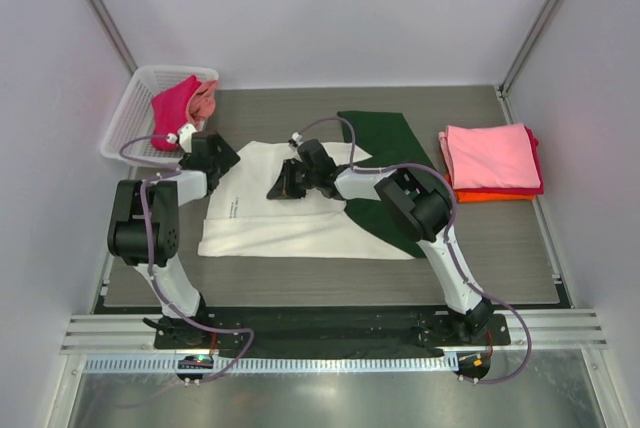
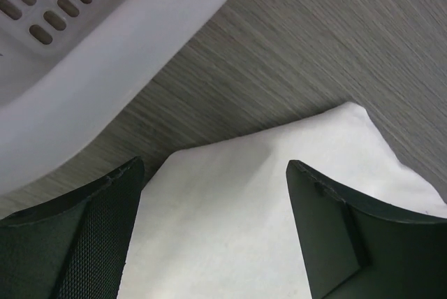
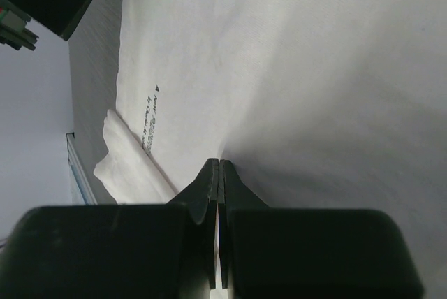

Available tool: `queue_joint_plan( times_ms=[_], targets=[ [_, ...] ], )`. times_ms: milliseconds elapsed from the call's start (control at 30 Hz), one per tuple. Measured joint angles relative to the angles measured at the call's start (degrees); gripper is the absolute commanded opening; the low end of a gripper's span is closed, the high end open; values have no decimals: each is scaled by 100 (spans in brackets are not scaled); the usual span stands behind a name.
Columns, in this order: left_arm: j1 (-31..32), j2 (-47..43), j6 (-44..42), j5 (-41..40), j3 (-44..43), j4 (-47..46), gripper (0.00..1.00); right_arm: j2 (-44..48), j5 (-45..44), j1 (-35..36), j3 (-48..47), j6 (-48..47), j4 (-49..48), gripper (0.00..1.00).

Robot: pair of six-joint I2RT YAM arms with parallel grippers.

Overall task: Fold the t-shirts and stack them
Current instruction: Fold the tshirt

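Observation:
The cream t-shirt (image 1: 270,226) lies spread on the table with a dark green cloth showing from under it to the right; small print (image 3: 150,119) shows near its folded edge. My right gripper (image 1: 278,192) (image 3: 219,163) is shut, pinching a ridge of the cream cloth (image 3: 300,68) near the shirt's middle. Over the shirt's far-left corner (image 2: 230,229) hovers my left gripper (image 1: 222,162) (image 2: 215,168), open, its fingers straddling the cloth without holding it. A folded stack sits at the right: a pink t-shirt (image 1: 490,155) on top, an orange one (image 1: 490,196) beneath.
A white mesh basket (image 1: 128,118) (image 2: 84,54) stands at the far left, just beyond my left gripper, holding a magenta shirt (image 1: 172,103) and a salmon-pink one (image 1: 206,98). Walls close in on the table's left, right and far sides.

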State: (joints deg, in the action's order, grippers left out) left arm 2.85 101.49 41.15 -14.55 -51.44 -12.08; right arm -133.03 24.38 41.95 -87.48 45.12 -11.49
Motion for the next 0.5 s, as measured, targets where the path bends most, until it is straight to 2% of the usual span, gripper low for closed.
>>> queue_joint_plan(
  times_ms=[167, 367, 500],
  targets=[
    [-24, 424, 22, 74, -649, 323, 75, 0, 33, -2, 173, 227, -282, 1],
    [-35, 387, -70, 264, -538, 184, 68, 0, 39, -7, 214, 363, -352, 1],
    [-20, 356, -122, 520, -490, 111, 68, 0, 37, -7, 221, 413, -352, 1]
  ],
)
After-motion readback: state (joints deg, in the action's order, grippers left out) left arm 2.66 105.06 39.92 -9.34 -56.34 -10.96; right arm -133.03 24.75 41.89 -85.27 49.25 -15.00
